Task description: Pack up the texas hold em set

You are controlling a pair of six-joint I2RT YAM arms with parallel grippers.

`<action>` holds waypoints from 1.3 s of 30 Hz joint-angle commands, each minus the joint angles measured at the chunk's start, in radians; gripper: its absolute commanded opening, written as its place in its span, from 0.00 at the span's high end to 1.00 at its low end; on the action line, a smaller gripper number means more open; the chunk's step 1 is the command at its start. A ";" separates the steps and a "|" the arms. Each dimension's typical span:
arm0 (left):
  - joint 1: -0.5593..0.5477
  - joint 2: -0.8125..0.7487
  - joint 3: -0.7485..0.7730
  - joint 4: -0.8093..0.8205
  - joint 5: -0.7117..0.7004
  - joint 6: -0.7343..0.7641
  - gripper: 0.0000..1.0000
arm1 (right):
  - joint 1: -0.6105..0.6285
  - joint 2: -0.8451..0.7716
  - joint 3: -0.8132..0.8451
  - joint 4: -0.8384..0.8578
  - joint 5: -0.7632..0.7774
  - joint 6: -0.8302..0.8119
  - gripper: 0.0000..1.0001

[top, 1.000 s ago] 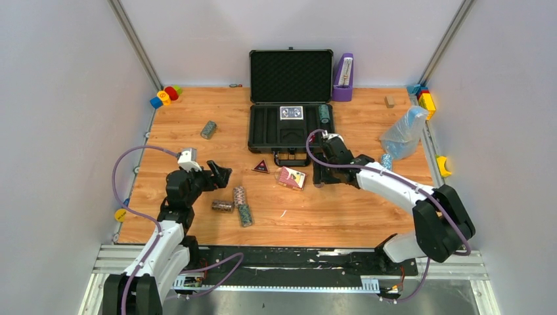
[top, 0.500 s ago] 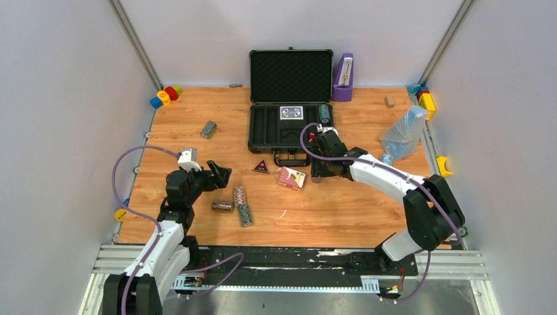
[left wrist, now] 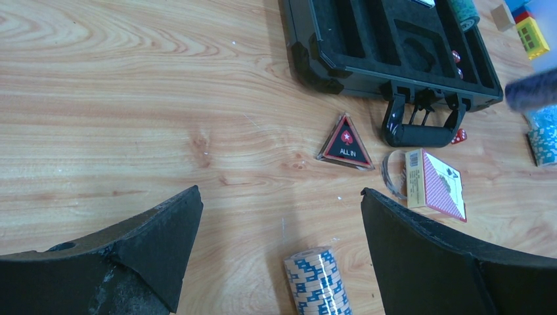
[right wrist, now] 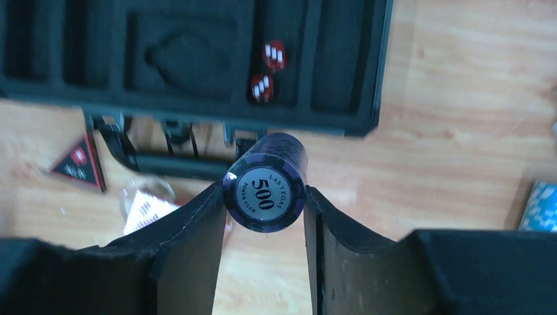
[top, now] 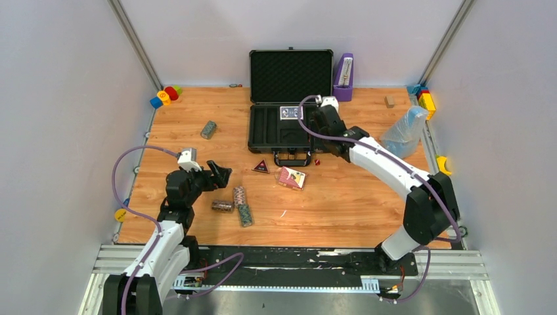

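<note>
clamping a purple chip roll (right wrist: 265, 190) end-on, the right hand (right wrist: 264, 197) hangs at the near right corner of the open case (right wrist: 184, 59), probably bound for a foam slot by the red dice (right wrist: 261, 87). the left hand (left wrist: 279, 216) gapes empty above a blue chip roll (left wrist: 315, 279), triangle (left wrist: 345, 141) and card deck (left wrist: 437, 184) on the tabletop (left wrist: 131, 98).

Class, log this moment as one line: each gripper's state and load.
left gripper: open, empty, above table | right gripper: shut on purple chip roll, near open case | red dice: two in case, one on table
</note>
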 commanded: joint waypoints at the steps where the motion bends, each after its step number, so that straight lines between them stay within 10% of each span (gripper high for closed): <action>1: 0.004 -0.016 0.041 0.020 0.002 -0.002 0.01 | -0.034 0.077 0.187 0.064 0.082 -0.049 1.00; 17: 0.004 -0.005 0.039 0.038 0.008 -0.003 0.01 | -0.108 0.445 0.547 0.038 0.106 -0.110 0.98; 39: 0.005 0.036 0.041 0.080 0.026 -0.007 0.01 | -0.219 0.614 0.727 0.022 -0.269 -0.034 0.89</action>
